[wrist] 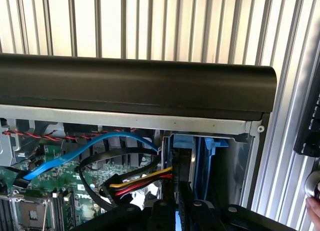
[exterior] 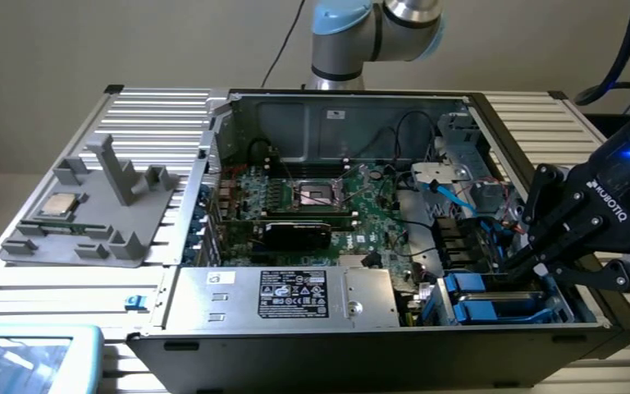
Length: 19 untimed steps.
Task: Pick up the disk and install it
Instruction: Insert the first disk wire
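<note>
Lower right, the gripper [exterior: 540, 275] reaches into the drive bay [exterior: 439, 302] beside blue carriers [exterior: 495, 312], jaws almost closed, likely seating the disk, though any grip is hidden.

Bright-blue disk frame [wrist: 192, 140], green mobo [exterior: 392, 215], blue SATA cable [wrist: 75, 152] (red-black twisted pair [wrist: 45, 136]), yellow/red pwr wires [wrist: 142, 182]

The drive bay [exterior: 445, 305], at the near corner on the exterior view's right, is crowded by the gripper [exterior: 534, 271], blue carriers [exterior: 479, 310] and the black case wall [wrist: 135, 86]. Cables [wrist: 142, 181] seem to be strung just beside it. Open room is left above the motherboard [exterior: 343, 209]; the near side is blocked by the power supply [exterior: 282, 295].
</note>
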### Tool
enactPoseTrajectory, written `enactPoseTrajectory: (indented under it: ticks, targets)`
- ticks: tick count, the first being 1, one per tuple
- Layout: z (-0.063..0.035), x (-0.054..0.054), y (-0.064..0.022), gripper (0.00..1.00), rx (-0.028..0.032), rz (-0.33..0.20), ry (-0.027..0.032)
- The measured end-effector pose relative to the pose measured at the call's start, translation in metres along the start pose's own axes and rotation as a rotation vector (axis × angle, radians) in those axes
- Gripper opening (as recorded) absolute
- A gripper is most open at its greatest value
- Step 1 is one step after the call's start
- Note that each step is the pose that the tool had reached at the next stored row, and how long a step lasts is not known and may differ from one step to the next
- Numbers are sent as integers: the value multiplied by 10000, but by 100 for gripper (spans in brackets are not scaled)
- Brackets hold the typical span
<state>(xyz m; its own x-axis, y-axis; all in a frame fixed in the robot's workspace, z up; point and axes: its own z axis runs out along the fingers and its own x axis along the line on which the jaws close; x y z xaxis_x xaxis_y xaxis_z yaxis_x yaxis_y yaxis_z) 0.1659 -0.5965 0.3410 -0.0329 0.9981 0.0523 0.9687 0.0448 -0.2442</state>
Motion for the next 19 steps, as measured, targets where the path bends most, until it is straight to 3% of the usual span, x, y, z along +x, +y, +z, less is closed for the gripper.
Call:
enactPoseTrajectory:
  ticks: [9, 19]
  targets:
    - [22, 0, 7, 16, -103, 9, 12]
    - [25, 5, 7, 16, -112, 76, 27]
